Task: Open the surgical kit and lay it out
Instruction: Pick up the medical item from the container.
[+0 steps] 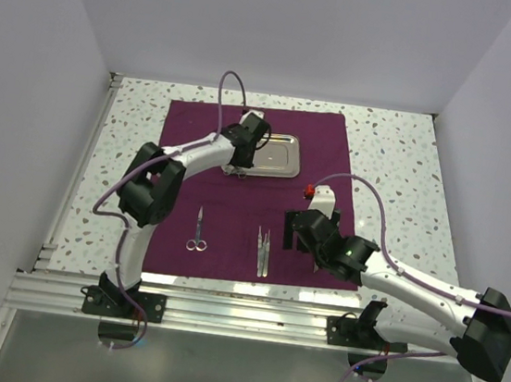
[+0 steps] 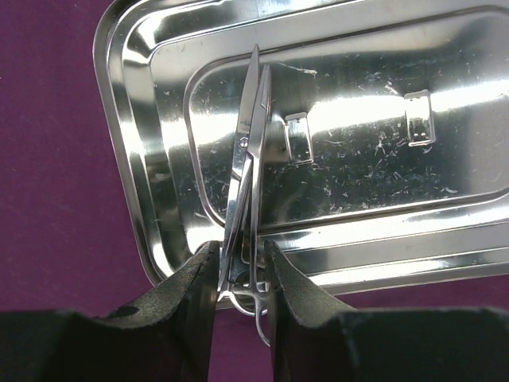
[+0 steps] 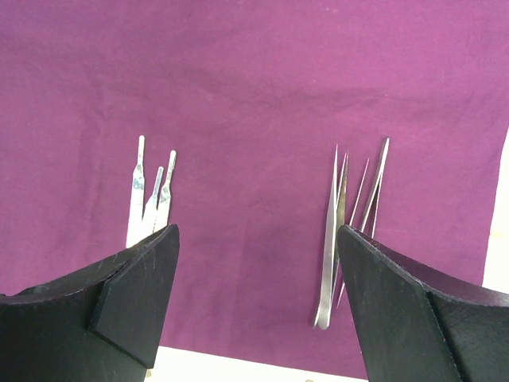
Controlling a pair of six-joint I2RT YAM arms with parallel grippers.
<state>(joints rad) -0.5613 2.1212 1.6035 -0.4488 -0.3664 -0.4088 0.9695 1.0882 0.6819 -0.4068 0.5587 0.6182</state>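
Your left gripper (image 2: 241, 274) is part open around one pair of scissors (image 2: 248, 151), whose tips reach over the single steel tray (image 2: 358, 48) lying on the purple cloth (image 1: 325, 153). A second ring-handled pair (image 1: 197, 231) lies on the cloth nearer the bases. Two tweezers (image 3: 338, 231) and three flat silver handles (image 3: 151, 195) lie just ahead of your right gripper (image 3: 256, 235), which is spread wide and holds nothing.

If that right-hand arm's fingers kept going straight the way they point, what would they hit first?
Probably the purple cloth: the right fingers are open, aimed at a bare patch between the tweezers and the thin flat handles. Depth is unclear.
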